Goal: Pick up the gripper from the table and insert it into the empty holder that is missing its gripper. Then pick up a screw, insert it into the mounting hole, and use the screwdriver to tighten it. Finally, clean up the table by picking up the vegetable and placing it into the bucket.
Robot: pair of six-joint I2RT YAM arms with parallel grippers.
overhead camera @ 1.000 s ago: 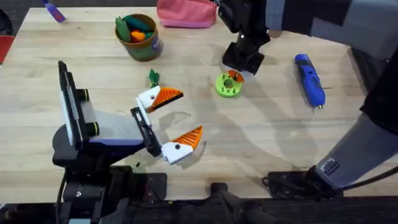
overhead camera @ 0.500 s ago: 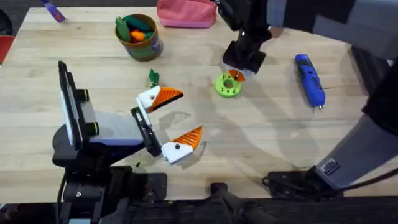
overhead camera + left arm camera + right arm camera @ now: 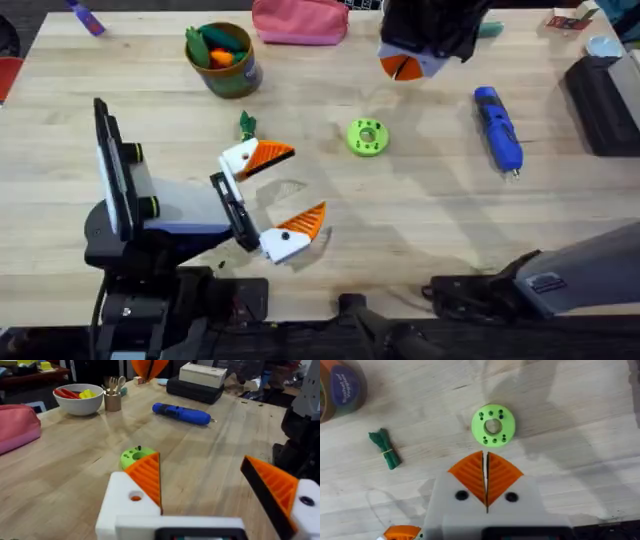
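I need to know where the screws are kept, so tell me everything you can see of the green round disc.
The green disc is a bright lime, plastic-looking round puck lying flat on the bare wooden table, between the left gripper and the blue screwdriver. It has a round central recess and a ring of small holes, several with dark specks that may be screws. The right gripper hovers above it, fingers together. Nothing touches it.

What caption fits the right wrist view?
Right tool shut above the green disc, toy vegetable lying on the wooden table.
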